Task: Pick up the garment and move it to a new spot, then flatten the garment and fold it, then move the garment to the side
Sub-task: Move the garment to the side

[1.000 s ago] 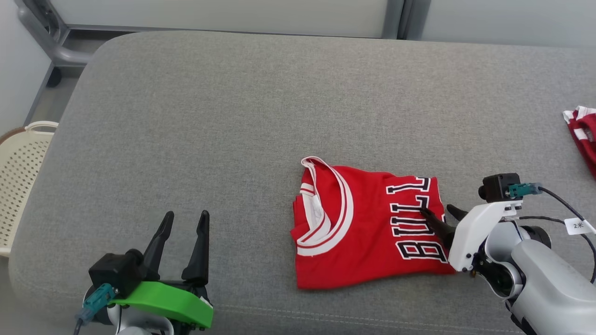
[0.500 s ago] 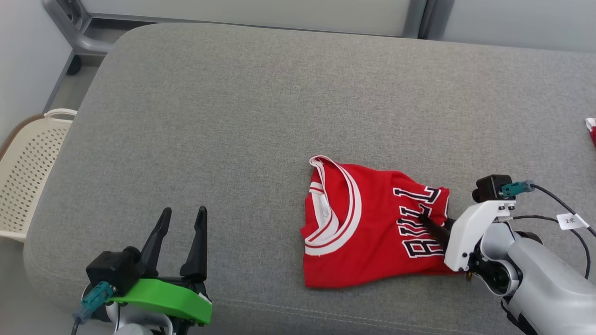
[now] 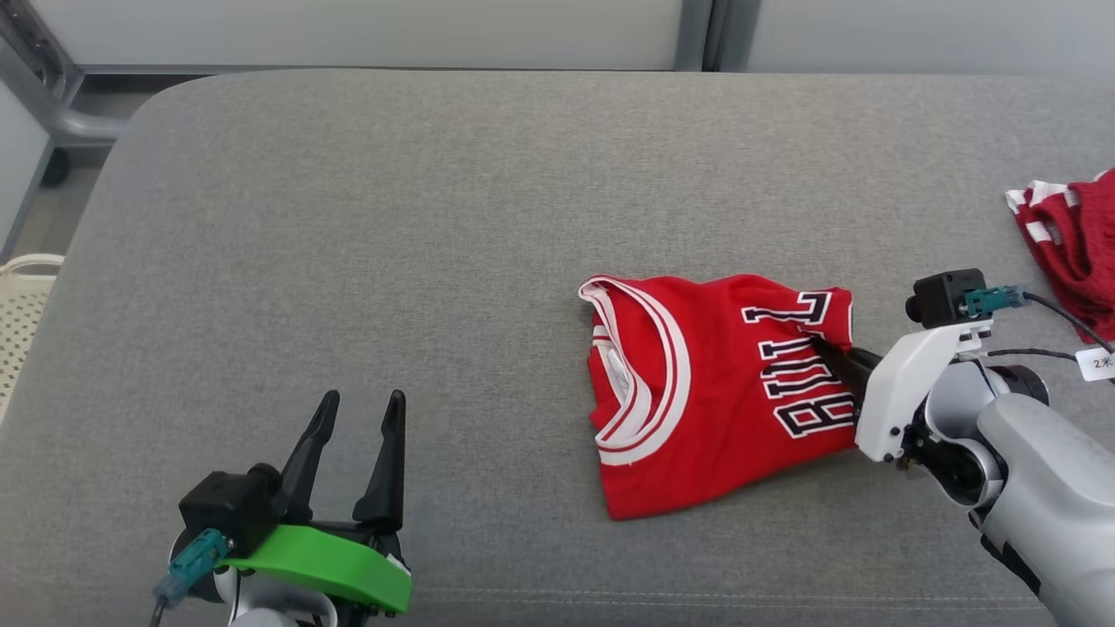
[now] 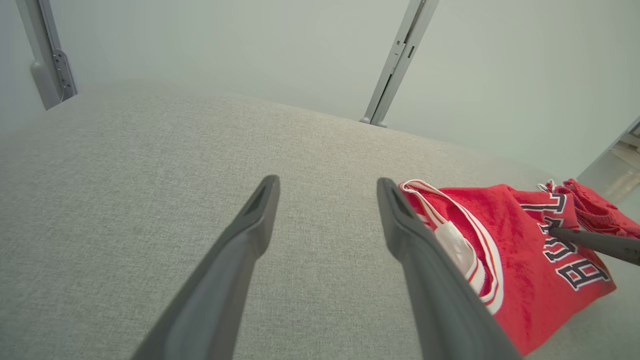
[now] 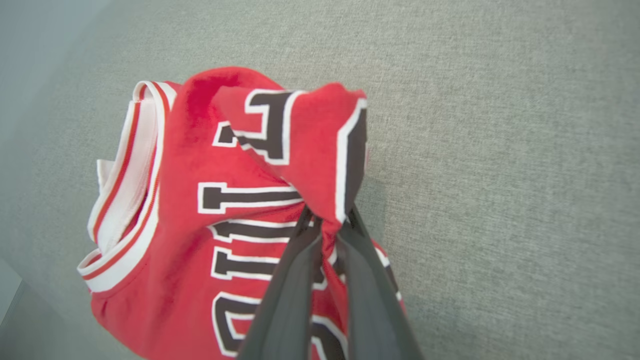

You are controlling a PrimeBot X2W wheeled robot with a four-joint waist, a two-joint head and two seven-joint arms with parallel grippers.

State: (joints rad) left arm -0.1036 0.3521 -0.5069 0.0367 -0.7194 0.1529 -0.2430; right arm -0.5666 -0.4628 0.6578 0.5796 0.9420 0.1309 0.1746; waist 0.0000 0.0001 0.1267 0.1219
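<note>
The garment (image 3: 697,401) is a folded red jersey with white trim and black letters, lying right of centre on the grey cushion (image 3: 392,218). My right gripper (image 3: 823,348) comes in from the right and is shut on the jersey's lettered right edge. In the right wrist view the two fingers pinch a raised pucker of red cloth (image 5: 320,150) at the right gripper (image 5: 327,217). My left gripper (image 3: 361,401) stands open at the lower left, well apart from the jersey, with nothing between its fingers. In the left wrist view the left gripper (image 4: 327,182) points across bare cushion, with the garment (image 4: 500,260) to its right.
A second red and white cloth (image 3: 1071,235) lies at the cushion's right edge, just beyond the right wrist. A cream perforated basket (image 3: 22,296) stands off the cushion's left side. Grey metal posts (image 3: 697,35) and a pale wall run behind.
My right gripper has shut on the jersey's right edge, and the cloth there has bunched up between the fingers. The head camera has shifted. The left gripper stays open.
</note>
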